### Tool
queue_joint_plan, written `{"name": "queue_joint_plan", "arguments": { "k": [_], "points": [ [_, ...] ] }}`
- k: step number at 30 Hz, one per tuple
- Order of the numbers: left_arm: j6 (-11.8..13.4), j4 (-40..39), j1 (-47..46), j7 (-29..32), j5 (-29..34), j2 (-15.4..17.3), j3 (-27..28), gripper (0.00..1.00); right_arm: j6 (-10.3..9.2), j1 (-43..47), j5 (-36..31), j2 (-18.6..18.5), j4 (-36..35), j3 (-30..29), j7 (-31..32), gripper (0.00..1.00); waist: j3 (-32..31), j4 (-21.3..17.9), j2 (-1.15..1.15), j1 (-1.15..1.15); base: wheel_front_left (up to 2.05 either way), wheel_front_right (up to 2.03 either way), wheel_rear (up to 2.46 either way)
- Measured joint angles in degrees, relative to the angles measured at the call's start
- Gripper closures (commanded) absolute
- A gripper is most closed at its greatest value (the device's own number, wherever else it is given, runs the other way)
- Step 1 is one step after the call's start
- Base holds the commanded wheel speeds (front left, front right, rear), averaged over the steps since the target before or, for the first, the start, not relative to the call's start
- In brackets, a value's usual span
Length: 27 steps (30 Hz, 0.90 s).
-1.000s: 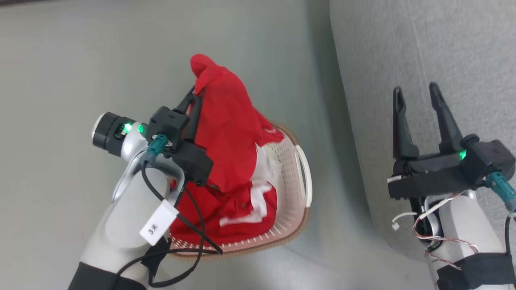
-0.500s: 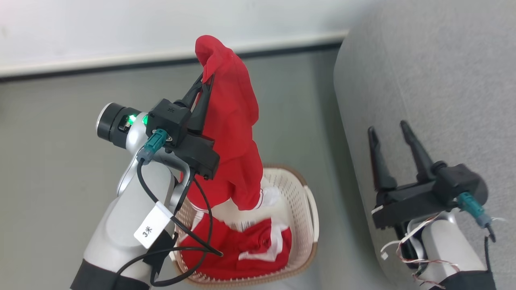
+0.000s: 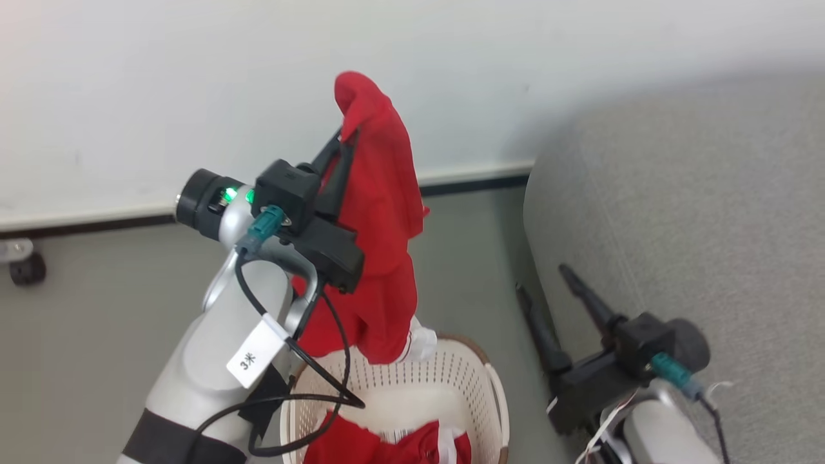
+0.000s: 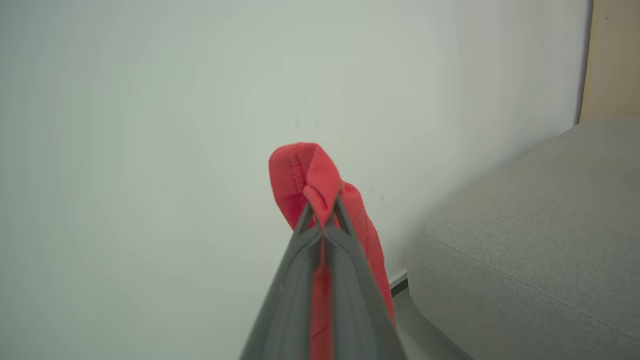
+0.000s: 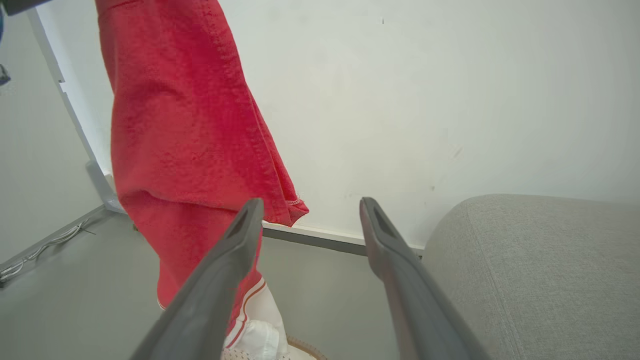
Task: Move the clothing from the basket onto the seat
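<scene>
My left gripper (image 3: 341,138) is shut on a red garment (image 3: 380,225) with white trim, holding it high so it hangs down over the cream basket (image 3: 477,393). The left wrist view shows the fabric (image 4: 305,175) pinched between the closed fingers. More red clothing (image 3: 393,448) lies in the bottom of the basket. My right gripper (image 3: 544,280) stands open with nothing in it, low at the right beside the grey seat (image 3: 696,212). In the right wrist view the hanging garment (image 5: 185,125) is to the left of the open fingers (image 5: 230,260), and the seat (image 5: 540,270) is at the right.
A white wall with a dark baseboard (image 3: 470,183) runs behind the basket. Grey floor (image 3: 97,303) spreads to the left. A black caster (image 3: 26,267) sits at the far left by the wall. The seat's rounded corner is close to the basket's right side.
The head camera has tilted up, bringing the wall into view. My left gripper has lifted the red garment higher, so its lower end now hangs at the basket's rim. The right gripper stays open.
</scene>
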Motion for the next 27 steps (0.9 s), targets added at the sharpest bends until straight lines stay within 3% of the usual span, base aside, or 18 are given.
{"name": "queue_joint_plan", "arguments": {
  "k": [12,18,27],
  "points": [
    [2.48,-1.85,0.12,1.68,-5.34,-0.08,-9.82,1.0,0.45,1.04,0.57,0.47,4.0,9.28,0.0,0.0,-7.6,-0.48,0.0,0.0,0.0,0.0,0.0],
    [3.54,-3.03,-0.49,3.15,-7.97,-0.02,-14.65,1.0,0.46,-2.07,3.25,0.64,7.31,16.06,0.0,0.0,-8.84,-0.29,0.0,0.0,0.0,0.0,0.0],
    [5.53,-5.69,-1.54,4.99,-11.58,0.01,-20.63,1.0,0.46,-3.76,8.21,0.64,11.35,20.82,0.0,0.0,-9.26,0.62,0.01,0.01,0.0,0.0,0.0]
  ]
}}
